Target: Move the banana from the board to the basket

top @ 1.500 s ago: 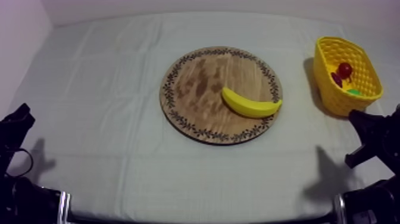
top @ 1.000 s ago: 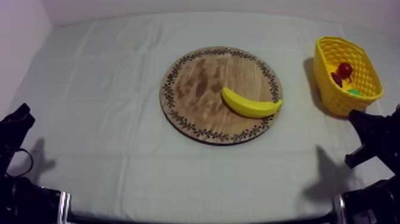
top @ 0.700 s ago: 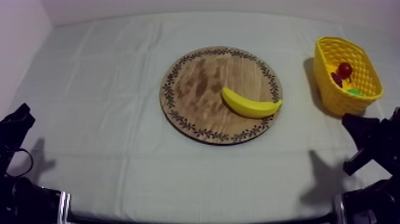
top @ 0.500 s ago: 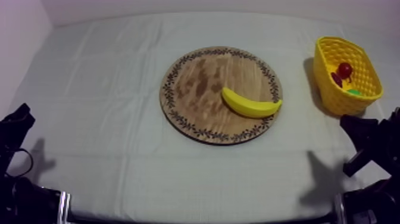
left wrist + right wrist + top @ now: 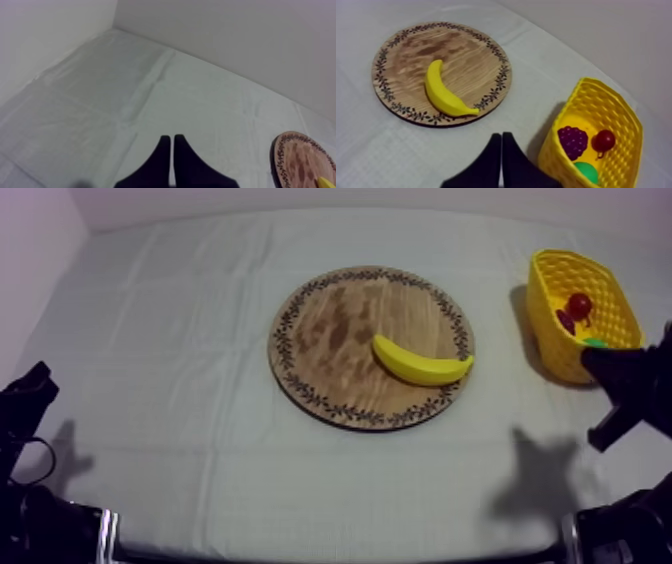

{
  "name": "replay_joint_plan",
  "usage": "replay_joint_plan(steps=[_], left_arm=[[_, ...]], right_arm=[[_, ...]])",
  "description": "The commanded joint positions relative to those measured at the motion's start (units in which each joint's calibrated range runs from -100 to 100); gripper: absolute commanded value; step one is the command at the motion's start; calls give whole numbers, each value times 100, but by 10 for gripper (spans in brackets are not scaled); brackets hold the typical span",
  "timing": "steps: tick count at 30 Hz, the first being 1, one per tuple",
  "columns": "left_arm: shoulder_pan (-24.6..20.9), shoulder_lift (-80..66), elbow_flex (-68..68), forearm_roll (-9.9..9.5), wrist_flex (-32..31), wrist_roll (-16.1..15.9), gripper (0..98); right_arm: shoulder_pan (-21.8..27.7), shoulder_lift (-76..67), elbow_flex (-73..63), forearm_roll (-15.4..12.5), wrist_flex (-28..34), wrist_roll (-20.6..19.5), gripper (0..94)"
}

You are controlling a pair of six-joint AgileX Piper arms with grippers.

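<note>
The right gripper (image 5: 502, 136) is holding its two black fingers pressed together into a narrow wedge, gripping nothing. It is hanging above the grey-white cloth (image 5: 180, 338) just in front of the yellow basket (image 5: 560, 156), with its tips pointing toward the gap between the basket and the wooden board (image 5: 461, 52). From above, it is sitting right beside the basket's near corner and casting a shadow on the cloth below.

The left gripper (image 5: 172, 140) is likewise keeping its fingers closed on nothing. It is waiting low at the left edge of the table, well apart from the board, over bare cloth.

The banana (image 5: 420, 364) is lying flat on the board, on the half toward the basket, with one end reaching the patterned rim.

Inside the basket, a small red fruit (image 5: 604, 140) is resting beside a bunch of grapes (image 5: 573, 141), and a green fruit (image 5: 586, 171) is lying just next to them.
</note>
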Motion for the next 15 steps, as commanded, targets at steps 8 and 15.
replay_joint_plan(steps=[8, 15], left_arm=[[1, 0, 3, 3, 1, -1, 1], [1, 0, 3, 3, 1, -1, 1]], right_arm=[[-19, 2554, -3321, 182, 1888, -176, 5], [-261, 3844, -5088, 208, 3375, 359, 5]])
